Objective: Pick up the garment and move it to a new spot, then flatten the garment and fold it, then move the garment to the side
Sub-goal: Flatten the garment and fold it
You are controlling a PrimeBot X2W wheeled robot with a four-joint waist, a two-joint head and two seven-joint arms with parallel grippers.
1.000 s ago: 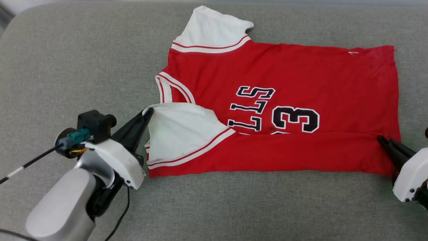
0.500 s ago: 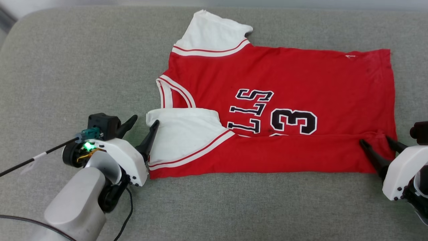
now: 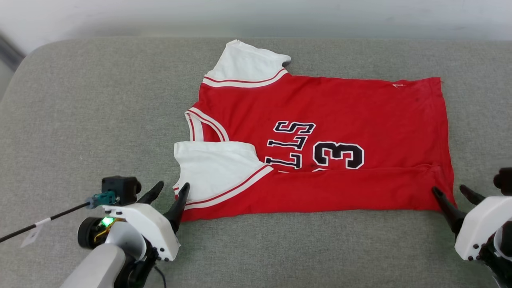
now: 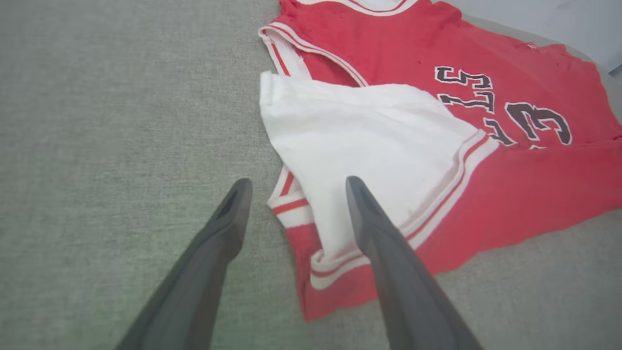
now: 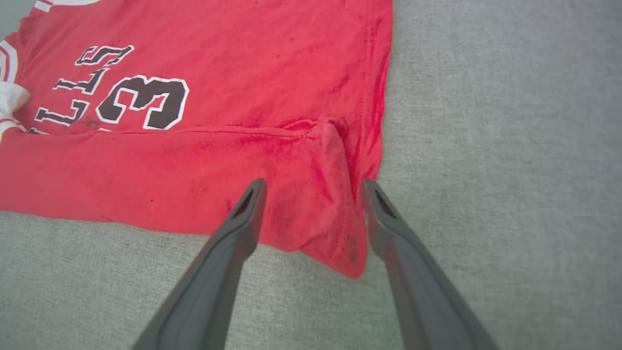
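Red jersey garment with white sleeves point(image 3: 320, 116) is lying flat on grey fabric-covered desk point(image 3: 100, 100), near edge folded over. Left pincer point(image 3: 173, 186) and right pincer point(image 3: 448, 189) are standing spread, having just let go of near sleeve point(image 3: 216, 168) and hem corner point(image 3: 438, 188); first fold is looking finished.
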